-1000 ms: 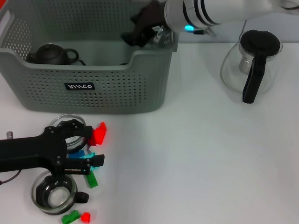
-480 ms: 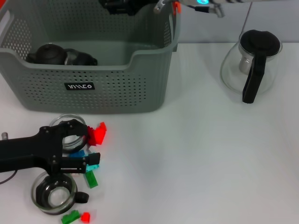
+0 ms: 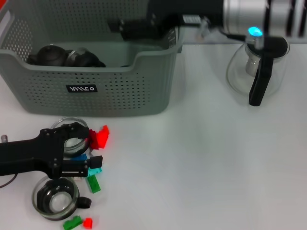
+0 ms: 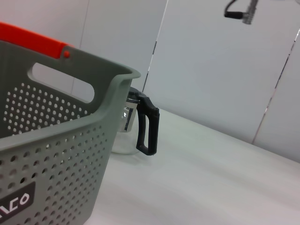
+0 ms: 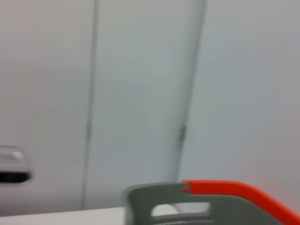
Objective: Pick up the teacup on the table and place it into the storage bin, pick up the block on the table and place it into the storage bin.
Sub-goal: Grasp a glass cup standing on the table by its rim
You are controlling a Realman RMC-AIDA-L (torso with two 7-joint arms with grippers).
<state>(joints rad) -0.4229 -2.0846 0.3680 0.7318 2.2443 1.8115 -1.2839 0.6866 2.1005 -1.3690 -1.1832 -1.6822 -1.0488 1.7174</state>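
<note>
Head view of the table. The storage bin (image 3: 91,86) stands at the far left and holds a dark teapot (image 3: 50,55) with a teacup (image 3: 79,57) just beside it. The right gripper (image 3: 125,28) hangs above the bin's far right rim; whether its claw is open or closed cannot be told, and nothing is seen hanging from it. The left gripper (image 3: 91,151) lies low at the near left, its claw spread over a cluster of blocks: a red block (image 3: 100,136) near its far finger, cyan and blue blocks (image 3: 92,168) beside its near finger. Two more glass teacups (image 3: 55,199) stand there, one partly under the gripper.

Judged step: one teacup appears already binned and no block is being picked up. The next move calls for the right claw to come back from the bin towards the teacups still on the table.

Writing: the bin's black label (image 3: 81,88) bears white letters, not clearly legible. A glass jug (image 3: 256,67) stands at the far right.
</note>
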